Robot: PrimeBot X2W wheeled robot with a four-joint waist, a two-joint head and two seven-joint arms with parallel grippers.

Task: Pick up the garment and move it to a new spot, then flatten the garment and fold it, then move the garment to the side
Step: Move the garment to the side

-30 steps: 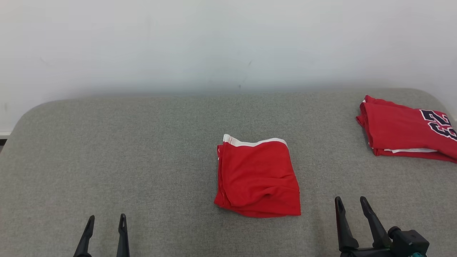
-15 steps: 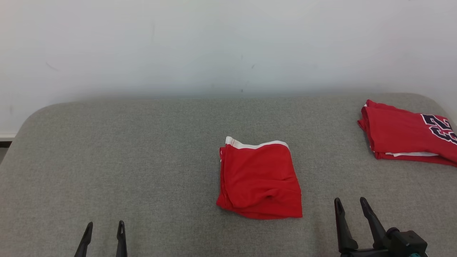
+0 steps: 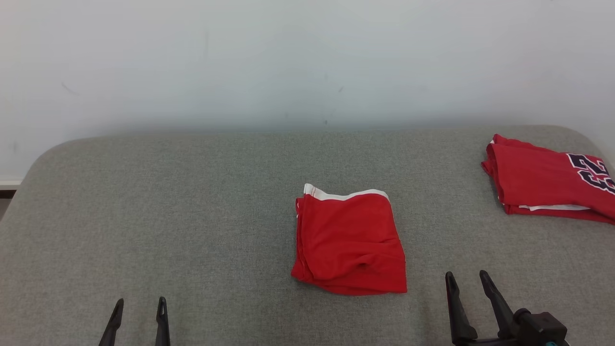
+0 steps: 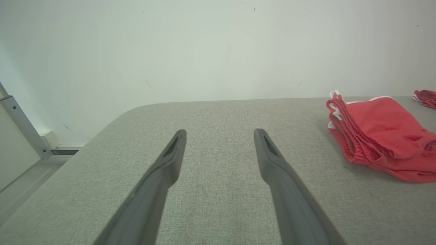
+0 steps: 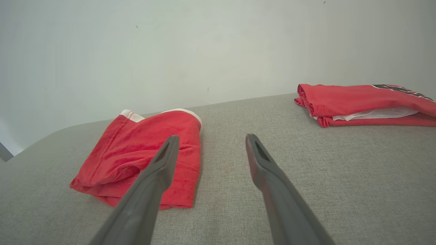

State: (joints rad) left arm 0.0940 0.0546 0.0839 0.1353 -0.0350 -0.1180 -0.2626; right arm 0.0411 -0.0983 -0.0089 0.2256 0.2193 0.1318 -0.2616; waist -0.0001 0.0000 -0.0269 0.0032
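Garment (image 3: pixel 350 242) lies folded mid grey cushion (image 3: pixel 192 216). Left gripper (image 3: pixel 140 302) and right gripper (image 3: pixel 466 276) at near edge, both spread wide, empty. Second red shirt (image 3: pixel 538 180) in far-right corner.

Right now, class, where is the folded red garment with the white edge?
Head view: the folded red garment lies central on the grey pad, ahead and left of the right hand; the numbered red shirt sits far right.

Garment (image 3: pixel 350 242): red, white trim along its far edge, folded into a small stack, flat mid-way across the counter (image 3: pixel 192 216).
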